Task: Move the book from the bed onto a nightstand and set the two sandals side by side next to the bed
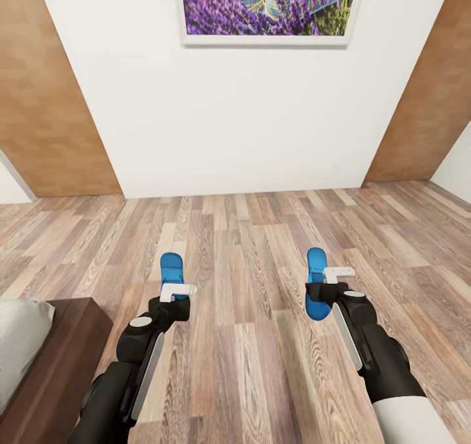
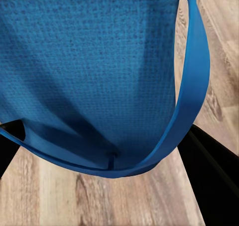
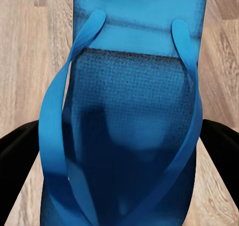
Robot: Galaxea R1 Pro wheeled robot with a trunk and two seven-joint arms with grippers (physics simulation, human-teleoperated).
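Both arms are extended forward over the wood-plank floor [image 1: 261,287], each carrying one blue flip-flop. The left gripper [image 1: 175,293] has the left sandal [image 1: 171,267] projecting beyond its fingers, and the right gripper [image 1: 335,280] has the right sandal [image 1: 316,292] likewise. From the head camera both sandals appear lifted off the planks, well apart from each other, heels pointing toward the white wall [image 1: 248,117].

Judgement: holding one sandal per arm allows both to be set down together. The corner of the bed frame [image 1: 65,359], with a grey edge of mattress [image 1: 19,339] above it, lies just beside the left arm, so the drop zone next to the bed is close. The sandals must be brought nearer one another before release.

The head camera gives spacing and bed position but hides the grip itself. The left wrist camera shows the sole [image 2: 89,66] and strap [image 2: 191,86] at close range, with dark fingers [image 2: 211,161] flanking the toe post; it appears closed on the sandal. The right wrist camera shows the sandal [image 3: 134,121] lengthwise between dark fingers [image 3: 20,141], also appearing clamped. Exact contact points are obscured in both.

The book and nightstands are not visible; a framed lavender picture [image 1: 268,6] hangs on the wall.
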